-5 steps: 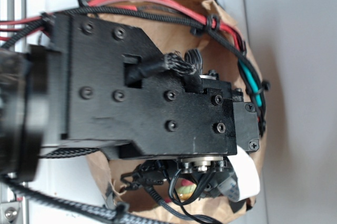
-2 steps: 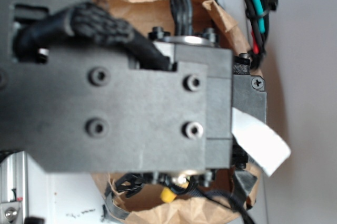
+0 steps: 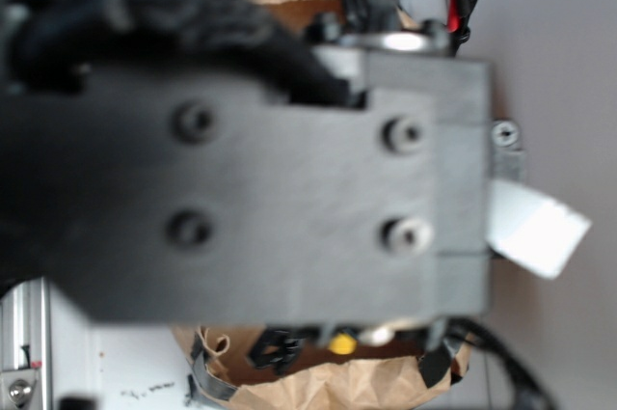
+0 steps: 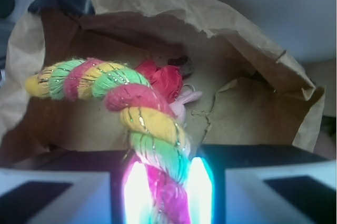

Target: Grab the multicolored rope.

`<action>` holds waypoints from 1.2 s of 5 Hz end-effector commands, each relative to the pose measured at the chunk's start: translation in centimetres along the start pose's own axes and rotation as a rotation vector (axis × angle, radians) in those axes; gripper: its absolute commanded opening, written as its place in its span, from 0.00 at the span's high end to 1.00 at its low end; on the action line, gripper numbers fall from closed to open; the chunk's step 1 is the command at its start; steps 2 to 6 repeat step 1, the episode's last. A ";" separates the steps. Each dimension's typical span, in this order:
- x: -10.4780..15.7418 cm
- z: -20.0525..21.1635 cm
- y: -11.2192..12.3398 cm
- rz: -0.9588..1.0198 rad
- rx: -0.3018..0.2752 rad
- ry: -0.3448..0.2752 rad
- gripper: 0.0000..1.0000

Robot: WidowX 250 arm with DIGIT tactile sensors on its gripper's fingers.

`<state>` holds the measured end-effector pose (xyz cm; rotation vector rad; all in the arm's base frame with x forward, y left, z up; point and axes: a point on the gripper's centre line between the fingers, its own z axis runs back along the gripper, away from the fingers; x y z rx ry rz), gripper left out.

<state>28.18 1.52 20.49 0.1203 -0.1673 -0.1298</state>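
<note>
Gripper [image 4: 163, 192] clamped on multicolored rope [image 4: 131, 105], over brown paper bag [image 4: 253, 113].
Wrist view: rope pinched btwn the two glowing fingers [image 4: 136, 192] at 6 o'clock, rises, then bends off toward 9 o'clock. Red lump [image 4: 167, 79] and pink plush toy [image 4: 185, 98] lie in bag just behind rope. Exterior view: blurred black arm [image 3: 251, 198] fills frame; rope not identifiable there.

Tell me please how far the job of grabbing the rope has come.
Done: in the wrist view the end effector is closed on the multicolored rope, gripping its near end. In hand: the rope arches up above the floor of the paper bag. Left: apparently nothing but keeping the grip. The exterior view is blocked by the arm.
</note>
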 end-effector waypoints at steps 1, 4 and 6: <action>1.2 2.0 0.1 0.044 0.005 -0.073 1.00; 1.2 2.0 0.1 0.044 0.005 -0.073 1.00; 1.2 2.0 0.1 0.044 0.005 -0.073 1.00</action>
